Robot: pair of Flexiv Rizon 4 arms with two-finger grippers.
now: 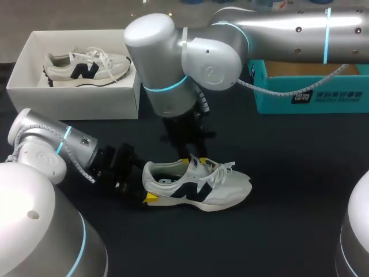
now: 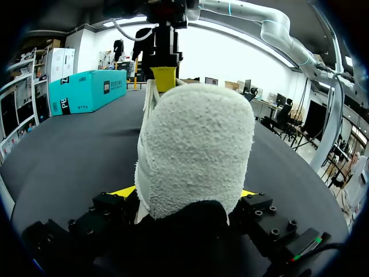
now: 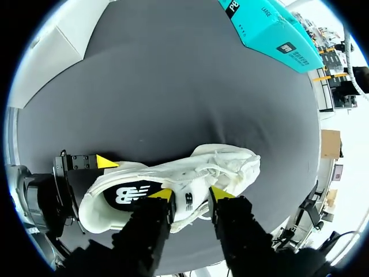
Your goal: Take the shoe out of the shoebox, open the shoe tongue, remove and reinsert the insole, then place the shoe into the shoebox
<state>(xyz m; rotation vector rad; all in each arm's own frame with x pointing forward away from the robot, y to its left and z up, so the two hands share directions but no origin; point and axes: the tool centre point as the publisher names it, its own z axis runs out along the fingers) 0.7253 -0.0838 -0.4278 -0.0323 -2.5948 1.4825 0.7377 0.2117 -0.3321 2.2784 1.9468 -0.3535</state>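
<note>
Two claws at one shoe
The left claw [image 2: 185,196] pinches the heel of the shoe [image 1: 199,187] on the table [image 1: 288,173]. The right claw [image 3: 191,195] is over its middle; I cannot tell if it grips.

Left arm [image 1: 40,150], right arm [image 1: 277,26]: silver housings, cyan joint rings, corrugated cables. Left hand [image 2: 184,193], right hand [image 3: 191,195]: black, yellow fingertips [image 3: 163,194].
</note>
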